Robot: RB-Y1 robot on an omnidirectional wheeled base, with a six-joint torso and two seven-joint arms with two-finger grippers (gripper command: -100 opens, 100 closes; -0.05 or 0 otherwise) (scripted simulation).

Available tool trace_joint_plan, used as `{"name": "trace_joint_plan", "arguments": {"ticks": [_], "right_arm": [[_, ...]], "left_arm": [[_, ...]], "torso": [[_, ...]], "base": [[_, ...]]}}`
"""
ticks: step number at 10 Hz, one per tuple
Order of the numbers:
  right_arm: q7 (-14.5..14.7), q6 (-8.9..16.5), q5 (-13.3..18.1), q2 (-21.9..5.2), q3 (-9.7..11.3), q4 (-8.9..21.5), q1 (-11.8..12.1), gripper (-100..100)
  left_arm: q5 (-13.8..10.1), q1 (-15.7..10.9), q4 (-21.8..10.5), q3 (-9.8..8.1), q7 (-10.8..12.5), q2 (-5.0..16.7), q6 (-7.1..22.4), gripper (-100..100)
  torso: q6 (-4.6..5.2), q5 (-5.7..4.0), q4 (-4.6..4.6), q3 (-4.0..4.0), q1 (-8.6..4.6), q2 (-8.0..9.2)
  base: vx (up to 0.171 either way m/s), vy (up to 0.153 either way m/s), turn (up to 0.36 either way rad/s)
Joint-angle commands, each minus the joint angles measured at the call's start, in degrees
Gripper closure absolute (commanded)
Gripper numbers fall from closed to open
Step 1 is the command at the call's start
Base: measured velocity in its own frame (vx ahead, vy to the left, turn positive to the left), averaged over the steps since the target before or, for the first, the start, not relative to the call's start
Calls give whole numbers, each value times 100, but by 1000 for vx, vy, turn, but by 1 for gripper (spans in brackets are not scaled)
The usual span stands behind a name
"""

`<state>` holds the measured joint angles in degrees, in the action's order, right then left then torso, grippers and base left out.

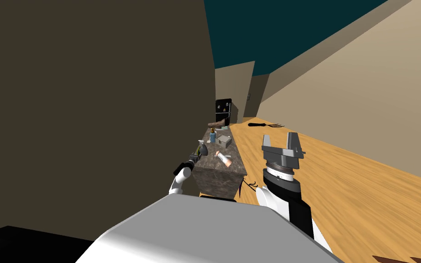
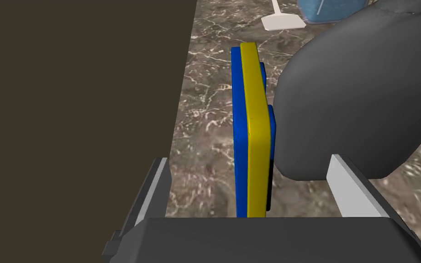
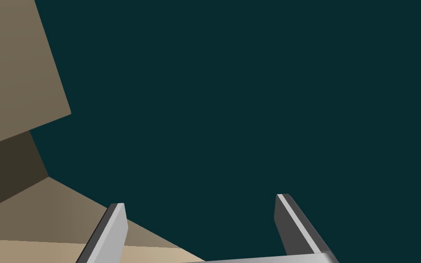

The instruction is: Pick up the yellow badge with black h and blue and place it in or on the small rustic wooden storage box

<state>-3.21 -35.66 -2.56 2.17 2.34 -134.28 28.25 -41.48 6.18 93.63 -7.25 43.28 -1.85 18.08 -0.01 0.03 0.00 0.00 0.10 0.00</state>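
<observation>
The badge (image 2: 253, 137) stands on edge on the marble counter (image 2: 205, 137), showing a yellow slab with blue on both faces. My left gripper (image 2: 248, 159) is open around it, with a gap between the badge and each finger. A dark grey rounded object (image 2: 355, 91) lies against the badge on one side. In the head view the left gripper (image 1: 201, 150) is low at the near end of the counter (image 1: 218, 176). The small grey-brown box (image 1: 224, 140) sits farther along it. My right gripper (image 1: 281, 148) is raised over the floor, open and holding nothing.
A dark wall (image 1: 91, 114) runs close along the counter's left side. On the counter are a blue container (image 1: 212, 135), a brown shoe (image 1: 217, 123) and an orange-and-white item (image 1: 223, 158). A black tool (image 1: 264, 124) lies on the wooden floor, and a black cabinet (image 1: 223, 109) stands beyond.
</observation>
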Motion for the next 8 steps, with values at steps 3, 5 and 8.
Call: {"name": "trace_joint_plan", "arguments": {"ticks": [3, 5, 8], "right_arm": [[0, 0, 0, 0, 0, 0, 0, 0], [0, 0, 0, 0, 0, 0, 0, 0], [0, 0, 0, 0, 0, 0, 0, 0]], "left_arm": [[-1, -2, -5, 0, 2, -12, 0, -100], [-1, -2, -5, 0, 2, -12, 0, 100], [-5, -2, -5, 3, 7, -15, 4, 100]], "torso": [[0, -3, 0, 1, -10, 1], [0, -3, 0, 1, -12, 1], [-2, -5, 0, 0, -12, -1]], "base": [[0, 4, 0], [0, 0, 0], [0, 0, 0]]}}
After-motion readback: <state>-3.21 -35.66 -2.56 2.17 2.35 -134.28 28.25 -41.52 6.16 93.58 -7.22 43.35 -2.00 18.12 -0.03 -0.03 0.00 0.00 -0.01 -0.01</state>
